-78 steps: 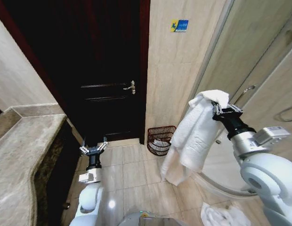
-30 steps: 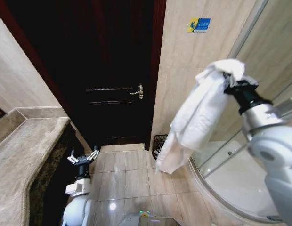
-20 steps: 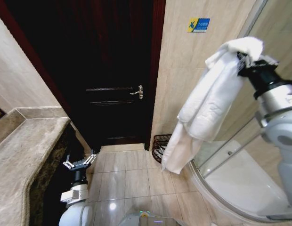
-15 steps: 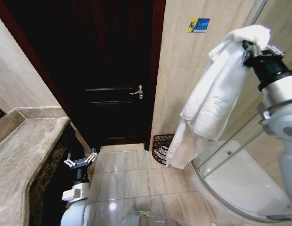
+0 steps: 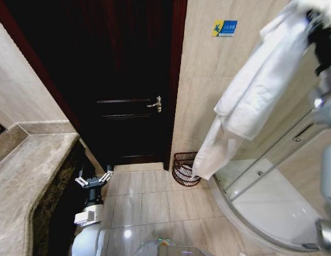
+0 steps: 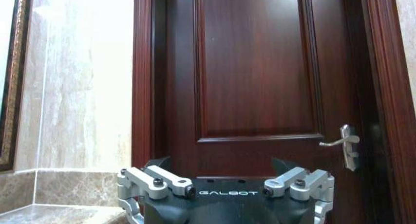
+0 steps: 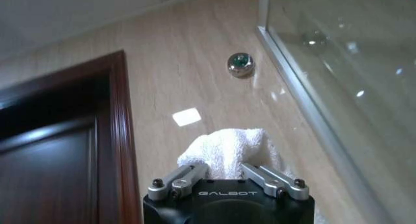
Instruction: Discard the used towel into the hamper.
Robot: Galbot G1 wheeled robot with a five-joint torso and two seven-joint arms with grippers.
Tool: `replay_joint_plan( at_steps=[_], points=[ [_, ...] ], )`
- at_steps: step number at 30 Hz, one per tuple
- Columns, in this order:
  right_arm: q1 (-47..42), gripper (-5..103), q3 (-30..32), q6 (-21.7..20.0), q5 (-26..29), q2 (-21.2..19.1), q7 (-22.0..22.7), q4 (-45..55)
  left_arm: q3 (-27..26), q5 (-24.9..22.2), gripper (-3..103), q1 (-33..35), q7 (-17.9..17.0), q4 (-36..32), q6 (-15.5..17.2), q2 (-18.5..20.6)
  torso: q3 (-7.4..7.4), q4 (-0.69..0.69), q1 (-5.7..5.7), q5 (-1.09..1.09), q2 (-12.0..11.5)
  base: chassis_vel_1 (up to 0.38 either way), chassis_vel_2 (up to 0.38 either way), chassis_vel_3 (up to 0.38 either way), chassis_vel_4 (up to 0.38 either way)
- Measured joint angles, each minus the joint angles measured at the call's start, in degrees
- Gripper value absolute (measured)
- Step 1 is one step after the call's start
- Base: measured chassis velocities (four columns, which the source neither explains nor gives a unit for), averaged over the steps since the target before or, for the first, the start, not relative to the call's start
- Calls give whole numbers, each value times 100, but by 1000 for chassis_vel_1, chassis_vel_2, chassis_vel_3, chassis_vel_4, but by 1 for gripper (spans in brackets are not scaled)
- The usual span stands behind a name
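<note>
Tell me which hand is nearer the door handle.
Left. The left hand hangs open low in front of the dark door, below the door handle. The right hand is raised high by the shower glass, gripping the towel, farther off.

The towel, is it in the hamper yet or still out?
Out: the towel hangs from the raised right end effector, above the hamper on the floor.

The room is evenly and fairly brightly lit. The dark door [image 5: 128, 80] swallows light and reads almost black in the head view, its panels hard to make out. A bright spot of glare sits on the floor tiles [image 5: 126, 233]. The wall tile [image 7: 188, 117] past the right gripper's jaws carries a square reflection, and the glass panel [image 7: 351, 63] shows small highlights. Straight edges bow toward the head view's borders.
</note>
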Motion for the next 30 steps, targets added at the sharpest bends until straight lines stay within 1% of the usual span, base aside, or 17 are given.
replay_joint_plan(
  at_steps=[1,3,5,6,8,10,11,13,15,16,17,20,21,24,26,27,30],
  points=[
    [0,8,0,0,0,0,0,0,0,0,100,0,0,0,0,0,0,0,0,0,0,0,0,0,0],
    [400,8,-227,158,53,258,2,-284,-24,19,100,-1,-22,-63,15,1,0,0,0,-1,0,0,0,0,0],
    [676,8,-365,276,33,418,-3,-534,-30,47,100,3,-60,-103,22,2,0,1,0,-1,0,0,0,0,0],
    [676,8,-365,276,33,418,-3,-534,-30,47,100,3,-60,-103,22,2,0,1,0,-1,0,0,0,0,0],
    [986,8,-505,295,-122,536,-49,-883,-34,83,100,9,-81,-142,28,2,0,1,0,0,0,0,0,0,0],
    [1196,8,-601,272,-303,548,-160,-1114,-34,112,100,12,-90,-149,28,3,0,0,0,0,0,0,0,0,0],
    [1196,8,-601,272,-303,548,-160,-1114,-34,112,100,12,-90,-149,28,3,0,0,0,0,0,0,0,0,0],
    [1573,8,-802,212,-556,527,-325,-1443,-22,157,100,14,-104,-149,19,3,1,-1,1,1,0,0,0,0,0],
    [1855,8,-939,192,-621,519,-375,-1623,-7,195,100,14,-107,-150,6,4,0,-1,1,0,0,0,0,0,0],
    [2141,8,-1081,166,-646,527,-401,-1777,19,247,100,17,-115,-138,-11,3,0,-2,0,0,0,0,0,0,0],
    [2141,8,-1081,166,-646,527,-401,-1777,19,247,100,17,-115,-138,-11,3,0,-2,0,0,0,0,0,0,0],
    [2665,8,-1402,90,-833,588,-483,-2080,97,356,100,36,-206,-133,-32,3,-1,-1,-1,-3,0,0,0,0,0],
    [2665,8,-1402,90,-833,588,-483,-2080,97,356,100,36,-206,-133,-32,3,-1,-1,-1,-3,0,0,0,0,0],
    [3027,8,-1726,62,-1200,637,-619,-2384,184,420,100,64,-323,-180,-30,3,0,0,0,0,0,0,0,0,0],
    [3264,8,-1976,138,-1634,697,-797,-2707,229,454,100,70,-368,-213,-23,3,0,0,-1,-1,0,0,0,0,0],
    [3264,8,-1976,138,-1634,697,-797,-2707,229,454,100,70,-368,-213,-23,3,0,0,-1,-1,0,0,0,0,0],
    [3463,8,-2229,288,-2024,784,-941,-3075,259,480,100,61,-381,-229,-9,4,0,0,0,0,0,0,0,0,0]
  ],
)
